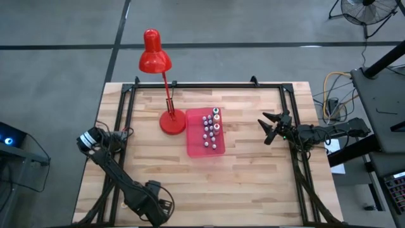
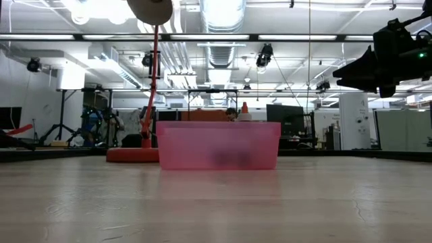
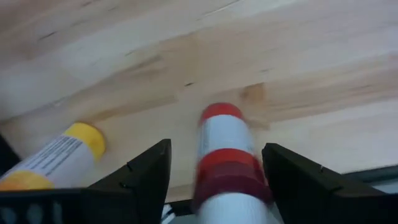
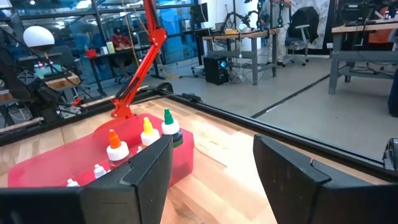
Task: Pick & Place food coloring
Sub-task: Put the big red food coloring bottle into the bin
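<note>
My left gripper (image 3: 214,171) is down low at the table's front edge, left of centre, fingers spread either side of a white-capped bottle of red food coloring standing on the wood, not pinching it; a bottle (image 3: 53,158) of yellow coloring stands just beside. Most bottles stand in the pink tray (image 1: 195,144) next to the red lamp (image 1: 159,76). My right gripper (image 1: 271,126) hangs open, empty, right of the tray.

You see two dark six-joint arms | left arm (image 1: 117,174): matte black segments, bulky dark base joint, pale grey-white end piece | right arm (image 1: 323,133): black links, black cabling alongside | matte black wedge-shaped fingers (image 4: 140,177), flat faces, sharp edges, on each wrist view
</note>
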